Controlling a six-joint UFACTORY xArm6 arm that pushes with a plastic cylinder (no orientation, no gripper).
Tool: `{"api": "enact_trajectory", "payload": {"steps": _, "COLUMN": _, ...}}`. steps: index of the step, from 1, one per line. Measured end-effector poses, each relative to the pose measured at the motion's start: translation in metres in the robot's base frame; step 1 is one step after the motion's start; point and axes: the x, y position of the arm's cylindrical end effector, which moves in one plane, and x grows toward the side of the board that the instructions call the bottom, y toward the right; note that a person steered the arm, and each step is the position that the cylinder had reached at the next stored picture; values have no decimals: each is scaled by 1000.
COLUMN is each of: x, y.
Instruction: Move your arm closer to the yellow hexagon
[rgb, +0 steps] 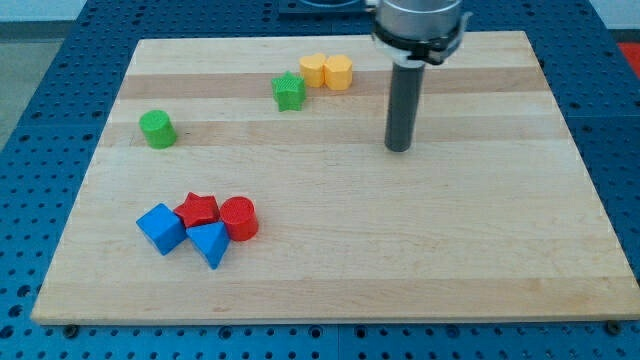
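Wooden board (480, 250), my tip (399, 148) right of yellow hexagon (338, 72)

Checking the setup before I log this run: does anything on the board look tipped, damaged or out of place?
Nothing stands out. All blocks sit flat on the wooden board, none off its edge. My tip rests on bare wood, right of the yellow hexagon.

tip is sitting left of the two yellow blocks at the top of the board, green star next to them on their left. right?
Not quite. In the camera view my tip is to the right of the two yellow blocks and a little lower, not to their left, and it touches neither. The rest holds: the green star sits next to them on their left.
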Motion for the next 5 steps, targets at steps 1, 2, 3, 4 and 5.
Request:
{"api": "enact_trajectory", "payload": {"steps": 1, "x": -14, "y": 0}}
{"api": "enact_trajectory", "payload": {"steps": 2, "x": -127, "y": 0}}
{"api": "enact_trajectory", "payload": {"steps": 3, "x": -209, "y": 0}}
{"api": "enact_trajectory", "payload": {"steps": 4, "x": -209, "y": 0}}
{"api": "enact_trajectory", "payload": {"steps": 5, "x": -206, "y": -11}}
